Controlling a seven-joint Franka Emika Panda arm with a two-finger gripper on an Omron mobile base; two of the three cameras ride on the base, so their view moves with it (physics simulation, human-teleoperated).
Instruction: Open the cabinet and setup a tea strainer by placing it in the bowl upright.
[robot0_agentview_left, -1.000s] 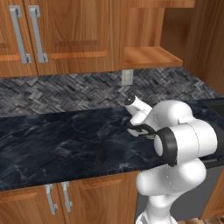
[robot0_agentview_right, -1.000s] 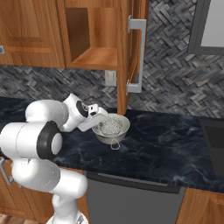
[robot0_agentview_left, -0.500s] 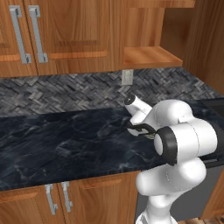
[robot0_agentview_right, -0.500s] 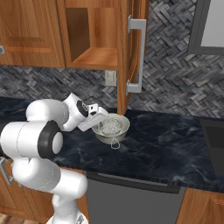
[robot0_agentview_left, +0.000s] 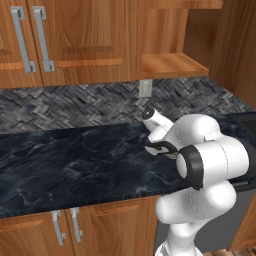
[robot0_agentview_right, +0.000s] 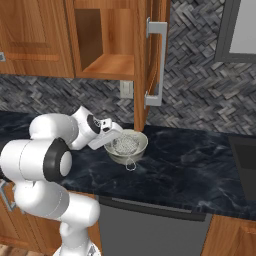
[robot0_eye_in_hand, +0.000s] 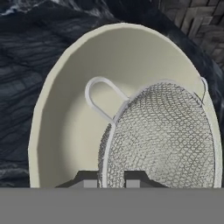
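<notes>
The cream bowl (robot0_agentview_right: 139, 148) sits on the dark marble counter, right below the open cabinet (robot0_agentview_right: 107, 65), whose door (robot0_agentview_right: 153, 45) is swung out with its long silver handle (robot0_agentview_right: 161, 65). The silver mesh tea strainer (robot0_agentview_right: 125, 145) rests inside the bowl, and a wire loop hangs over the near rim. My gripper (robot0_agentview_right: 114, 137) reaches in from the left, shut on the strainer's rim. In the hand view the strainer (robot0_eye_in_hand: 166, 135) fills the right of the bowl (robot0_eye_in_hand: 65, 109), with its edge pinched in my gripper (robot0_eye_in_hand: 111, 178). In the left base view my arm hides the bowl, and my gripper (robot0_agentview_left: 161, 148) is low over the counter.
The open door juts out over the counter just right of the bowl. A wall outlet (robot0_agentview_right: 126, 89) sits on the herringbone backsplash behind it. Closed wood cabinets with paired handles (robot0_agentview_left: 31, 40) hang to the left. A dark appliance top (robot0_agentview_right: 245, 160) lies at the far right.
</notes>
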